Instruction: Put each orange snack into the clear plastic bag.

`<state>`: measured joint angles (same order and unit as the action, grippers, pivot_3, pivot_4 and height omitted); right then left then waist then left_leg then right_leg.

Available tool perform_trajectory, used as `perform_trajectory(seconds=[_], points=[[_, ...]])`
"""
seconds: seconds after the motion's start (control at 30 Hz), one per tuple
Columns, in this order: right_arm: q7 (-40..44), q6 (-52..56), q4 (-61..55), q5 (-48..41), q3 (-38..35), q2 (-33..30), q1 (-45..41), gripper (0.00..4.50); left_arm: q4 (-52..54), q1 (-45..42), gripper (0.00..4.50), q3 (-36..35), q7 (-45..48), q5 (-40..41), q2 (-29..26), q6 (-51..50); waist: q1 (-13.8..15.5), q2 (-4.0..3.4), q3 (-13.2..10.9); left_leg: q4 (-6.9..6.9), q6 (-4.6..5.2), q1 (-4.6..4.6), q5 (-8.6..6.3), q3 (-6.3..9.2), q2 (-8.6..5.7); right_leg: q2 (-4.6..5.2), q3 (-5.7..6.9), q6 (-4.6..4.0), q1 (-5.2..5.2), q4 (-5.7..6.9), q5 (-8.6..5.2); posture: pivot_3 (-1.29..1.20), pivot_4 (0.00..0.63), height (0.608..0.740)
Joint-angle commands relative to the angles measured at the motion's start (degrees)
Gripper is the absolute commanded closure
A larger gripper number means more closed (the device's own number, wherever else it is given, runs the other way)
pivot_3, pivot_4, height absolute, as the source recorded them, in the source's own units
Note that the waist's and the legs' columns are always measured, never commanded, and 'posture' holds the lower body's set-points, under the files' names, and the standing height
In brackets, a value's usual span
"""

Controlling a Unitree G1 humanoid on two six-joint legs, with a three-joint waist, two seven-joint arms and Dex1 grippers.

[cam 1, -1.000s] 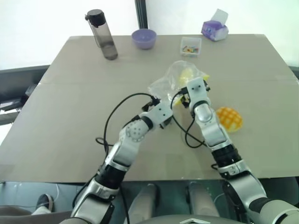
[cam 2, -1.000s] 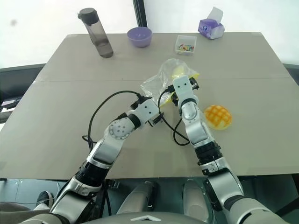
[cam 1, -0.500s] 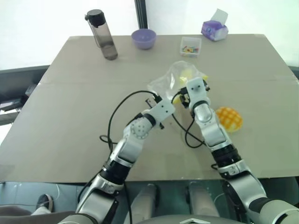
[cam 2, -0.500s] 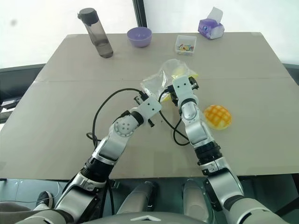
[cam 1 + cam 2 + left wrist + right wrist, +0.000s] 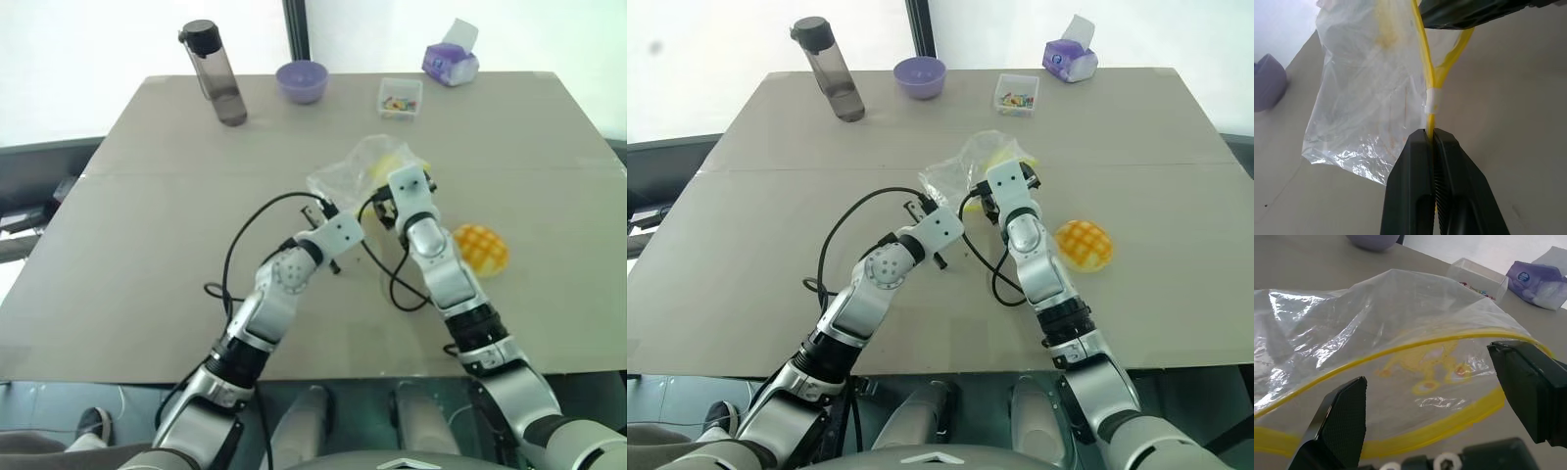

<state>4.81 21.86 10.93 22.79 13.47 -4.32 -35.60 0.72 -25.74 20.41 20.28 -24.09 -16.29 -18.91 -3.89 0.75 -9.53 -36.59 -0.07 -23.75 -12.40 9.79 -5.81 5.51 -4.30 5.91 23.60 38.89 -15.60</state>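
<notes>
At mid-bench, our left gripper (image 5: 1431,139) has its fingers clamped on the clear plastic bag's (image 5: 1366,93) yellow strip. Our right gripper (image 5: 1442,401) holds its fingers apart at the bag's mouth, and the orange snack (image 5: 479,248) lies to the right.

snack (image 5: 480,249) R of bag (image 5: 358,171), on table (image 5: 147,215)

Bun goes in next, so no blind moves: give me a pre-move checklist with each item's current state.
1. Left gripper clamped on the yellow strip of the clear plastic bag: ok.
2. Right gripper open, fingers either side of the bag's mouth: ok.
3. Bag mouth parted: ok, though whether wide enough for the bun, cannot tell.
4. Orange snack lying free on the table, beside the right arm: ok.
5. Snack inside the bag: not ok, not yet done.
</notes>
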Motion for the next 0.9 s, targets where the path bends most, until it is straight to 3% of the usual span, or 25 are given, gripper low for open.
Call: perform_trajectory(seconds=[0.03,0.27,0.47,0.9], points=[[1.7,-2.0,-3.9,-1.0,0.8,-0.4,0.5,0.0,-0.5,-1.0,4.38,-0.1,-1.1,-1.4,-1.3,3.2,0.0,0.0,0.0,0.0,0.0,0.0,0.0,0.0,0.0,0.0,0.0,0.0,0.0,0.01,0.0,0.0,0.15,0.739],[6.0,-6.1,-6.3,2.5,5.5,-6.1,1.7,0.0,-2.3,-2.1,4.38,0.1,-0.8,-1.9,-3.2,8.2,0.0,0.0,0.0,0.0,0.0,0.0,0.0,-0.01,-0.01,0.01,0.0,0.0,0.0,0.0,0.0,0.0,0.15,0.739],[4.8,-12.3,-3.2,13.0,11.6,-14.6,0.0,0.0,-3.2,-3.5,4.38,0.6,0.2,-2.8,-6.0,14.4,0.1,0.0,0.0,0.0,0.0,-0.01,0.0,-0.01,-0.02,0.01,0.01,0.0,0.01,-0.01,0.0,0.0,0.15,0.739],[4.1,-19.3,-0.8,19.9,12.5,-20.0,-0.4,0.0,-4.3,-4.5,4.38,-1.2,-0.4,-3.4,-7.0,18.6,0.3,0.0,0.0,0.0,0.0,-0.02,0.0,-0.03,-0.02,0.01,0.0,0.0,0.0,-0.02,0.0,0.0,0.15,0.739]])
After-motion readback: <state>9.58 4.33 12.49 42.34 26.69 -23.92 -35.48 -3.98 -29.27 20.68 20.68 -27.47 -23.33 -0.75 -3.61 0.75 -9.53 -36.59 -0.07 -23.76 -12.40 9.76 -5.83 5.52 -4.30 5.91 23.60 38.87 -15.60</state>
